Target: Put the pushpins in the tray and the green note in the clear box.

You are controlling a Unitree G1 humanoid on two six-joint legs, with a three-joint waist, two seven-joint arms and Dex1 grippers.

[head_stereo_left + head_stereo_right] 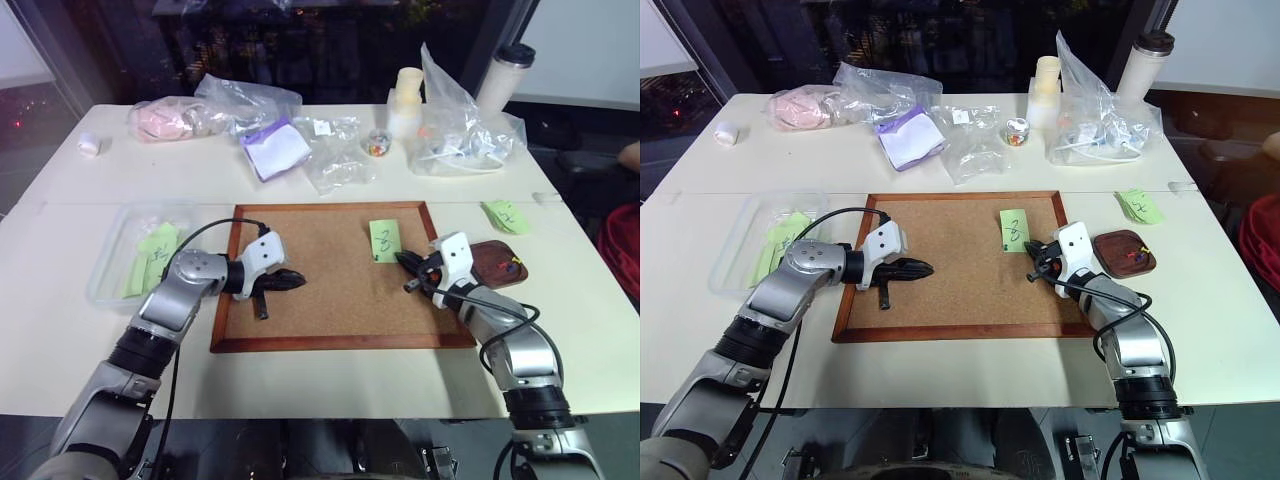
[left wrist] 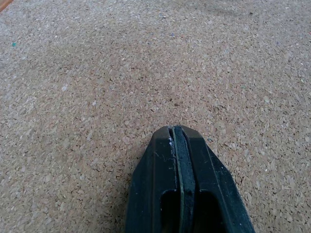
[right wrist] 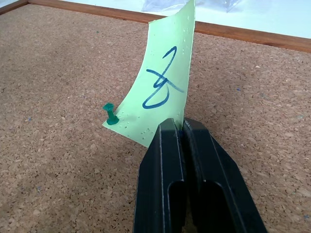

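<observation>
Your right gripper [image 3: 181,127] is pinched on the pushpin at the lower right corner of the green note [image 3: 163,80], a light, limp sheet curling up off the cork board [image 1: 330,275] beside a green pushpin [image 3: 111,114], so it will likely flex or tear unless pulled gently

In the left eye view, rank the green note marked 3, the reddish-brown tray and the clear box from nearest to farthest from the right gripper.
1. Green note: on the cork board, the pushpin at its lower right corner pinched in the right gripper.
2. Tray: on the table just off the board's right edge, beside that gripper's wrist.
3. Clear box: far across the board, on the table's left side.
</observation>
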